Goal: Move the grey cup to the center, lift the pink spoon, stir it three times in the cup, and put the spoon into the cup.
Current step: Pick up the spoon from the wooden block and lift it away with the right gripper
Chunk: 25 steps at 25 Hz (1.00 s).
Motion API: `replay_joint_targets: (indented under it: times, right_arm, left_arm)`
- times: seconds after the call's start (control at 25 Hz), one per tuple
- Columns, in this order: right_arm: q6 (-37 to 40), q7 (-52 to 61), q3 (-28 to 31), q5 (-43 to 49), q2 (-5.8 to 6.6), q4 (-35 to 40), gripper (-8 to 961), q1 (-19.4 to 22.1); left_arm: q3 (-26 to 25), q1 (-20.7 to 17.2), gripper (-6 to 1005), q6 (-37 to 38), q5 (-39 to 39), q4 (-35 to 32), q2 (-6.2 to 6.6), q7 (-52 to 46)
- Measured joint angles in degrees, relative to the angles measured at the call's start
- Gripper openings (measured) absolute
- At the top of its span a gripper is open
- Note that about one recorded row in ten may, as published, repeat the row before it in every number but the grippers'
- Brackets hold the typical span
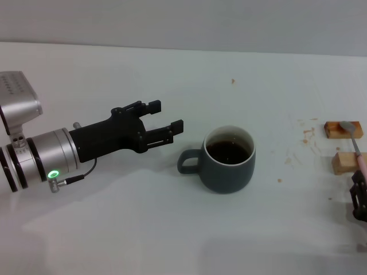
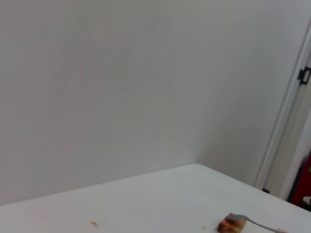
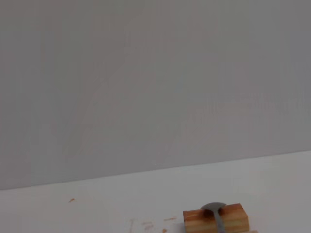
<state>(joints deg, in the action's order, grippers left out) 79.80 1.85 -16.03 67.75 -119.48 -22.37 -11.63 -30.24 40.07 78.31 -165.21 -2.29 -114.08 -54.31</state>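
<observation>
The grey cup [image 1: 229, 160] stands near the middle of the white table [image 1: 172, 229], dark liquid inside, its handle [image 1: 187, 161] turned toward my left gripper [image 1: 168, 120]. That gripper is open and hovers just left of the handle, apart from it. At the right edge the pink spoon [image 1: 355, 144] lies across two small wooden blocks [image 1: 343, 129], bowl on the far block. The spoon's bowl [image 3: 214, 208] also shows in the right wrist view and the spoon [image 2: 252, 221] in the left wrist view. My right gripper [image 1: 359, 195] sits at the spoon's near handle end, mostly cut off.
The nearer wooden block [image 1: 346, 162] lies under the spoon's neck. Brown stains [image 1: 307, 135] dot the table left of the blocks, and a small speck [image 1: 233, 81] lies farther back. A pale wall rises behind the table.
</observation>
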Motion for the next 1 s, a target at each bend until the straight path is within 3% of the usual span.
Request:
replay_joint_targets:
  times: [0.76,1.0]
  right_arm:
    - [-1.42,0.09,0.13,0.22,0.07,1.12,289,-0.52]
    - [-1.42,0.09,0.13,0.21,0.08,1.10,183,-0.76]
  left_arm:
    - [-0.05,0.01,829,-0.60,0.07,0.00,-0.08,-0.09]
    - [-0.15,0.01,830,-0.90,0.07,0.00,-0.19,-0.07]
